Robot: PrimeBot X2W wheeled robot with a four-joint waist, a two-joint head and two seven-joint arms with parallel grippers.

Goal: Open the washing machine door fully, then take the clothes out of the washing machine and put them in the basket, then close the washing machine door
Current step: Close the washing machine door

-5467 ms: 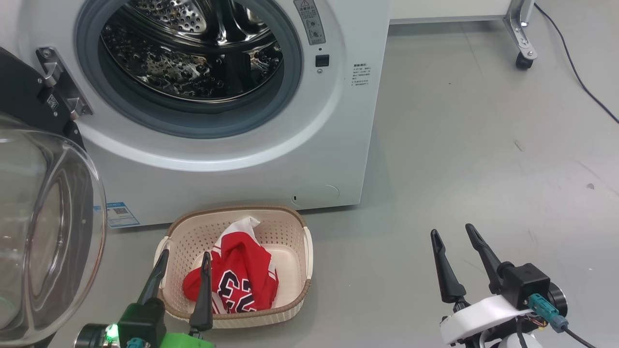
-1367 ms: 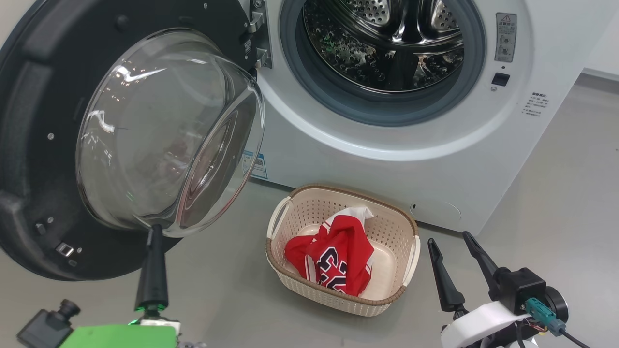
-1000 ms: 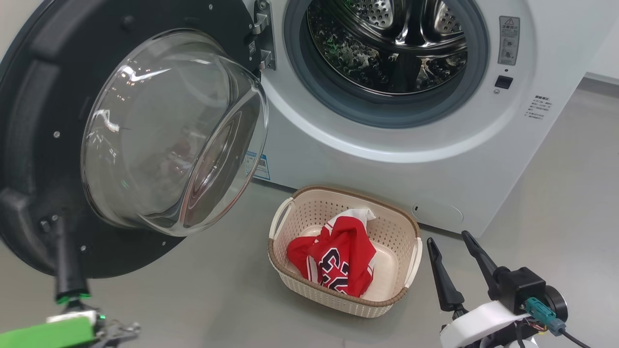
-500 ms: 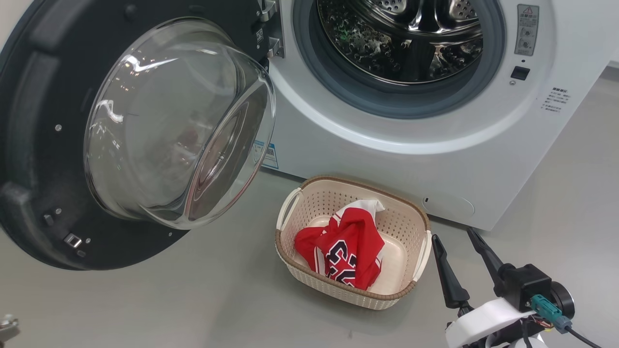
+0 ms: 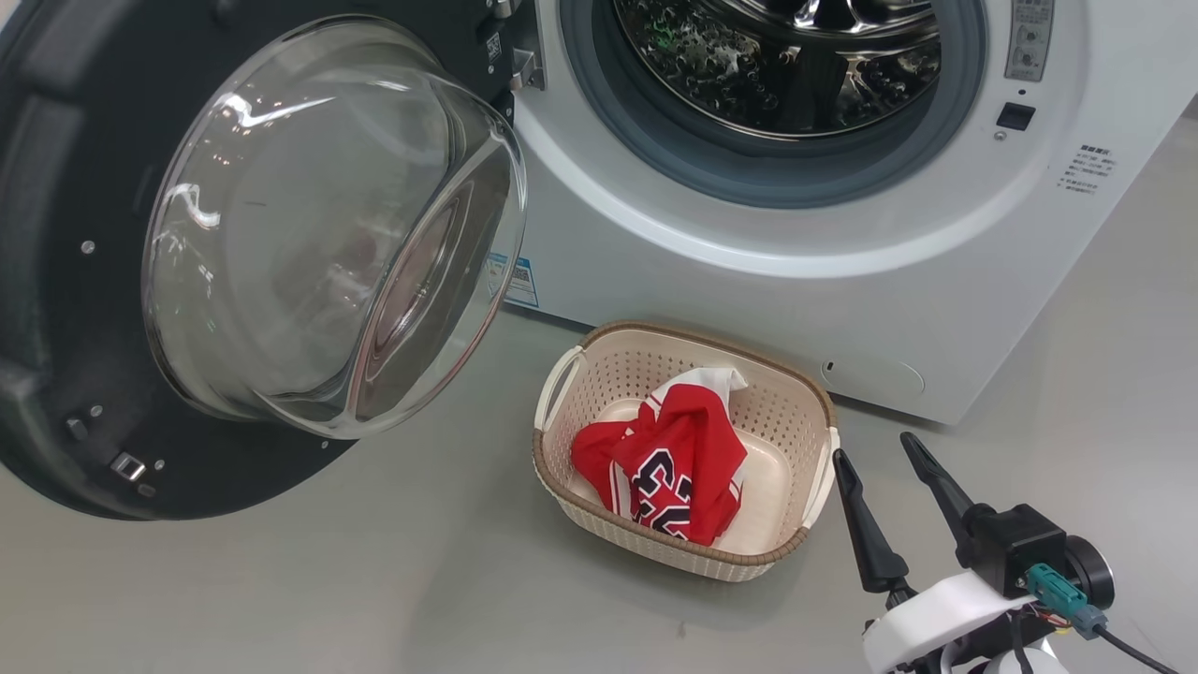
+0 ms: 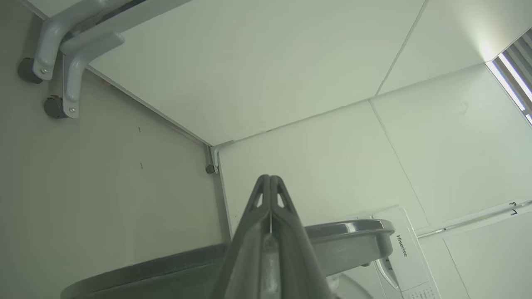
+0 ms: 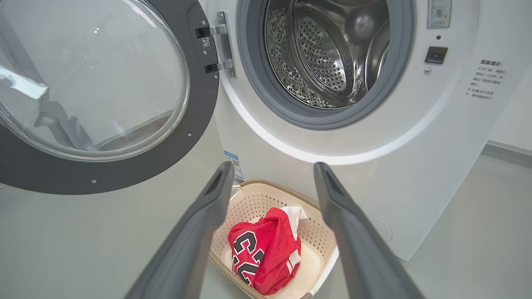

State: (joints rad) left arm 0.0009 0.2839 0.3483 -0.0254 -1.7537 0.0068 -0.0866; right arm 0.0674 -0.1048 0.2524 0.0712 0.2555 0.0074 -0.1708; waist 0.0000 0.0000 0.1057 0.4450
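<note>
the washing machine door [image 5: 318, 234] is seen swung open at 9 o'clock in the head view, glass bowl facing out. the washing machine [image 5: 749, 271] drum is uncovered at 1 o'clock. the basket [image 5: 599, 529] is set on the floor just in front of the machine, near 6 o'clock, w/ the clothes [image 5: 679, 459] bunched inside. the right gripper [image 5: 870, 446] is held at 5 o'clock beside the basket, jaws spread wide & empty. the left gripper [image 6: 269, 179] is seen in its wrist view, fingers pressed together on nothing, pointed at white wall panels.
</note>
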